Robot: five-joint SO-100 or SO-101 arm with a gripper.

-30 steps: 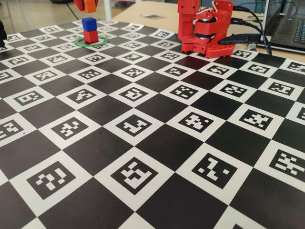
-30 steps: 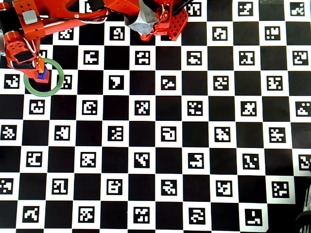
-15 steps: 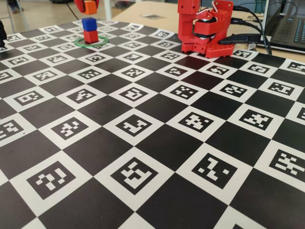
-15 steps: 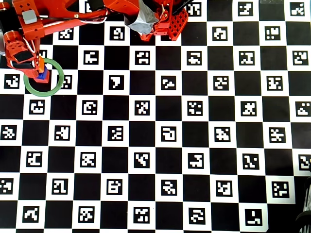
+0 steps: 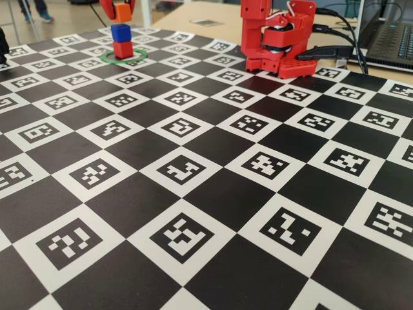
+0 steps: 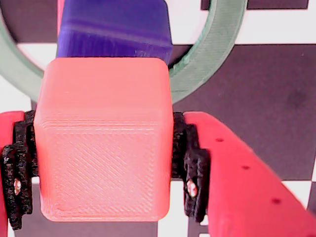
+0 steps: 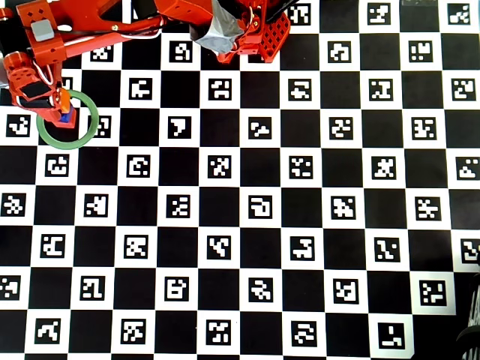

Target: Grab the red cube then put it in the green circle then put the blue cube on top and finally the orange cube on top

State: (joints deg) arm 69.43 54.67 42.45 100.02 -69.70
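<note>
Orange cube held over the two-cube stack

In the fixed view, the blue cube is seen on the red cube, inside the green circle; the orange cube is held just above them, and only here is the gap seen. In the wrist view, the claw is seen closed on the orange cube, squeezed from both sides. It should be lined up over the blue cube, lowered gently, then let go. In the overhead view, the red cube is partly hidden, and the stack is seen to sit about in the middle of the circle on the bench.

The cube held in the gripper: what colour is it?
Orange; the cube shows best in the wrist view, clamped by the gripper.
</note>
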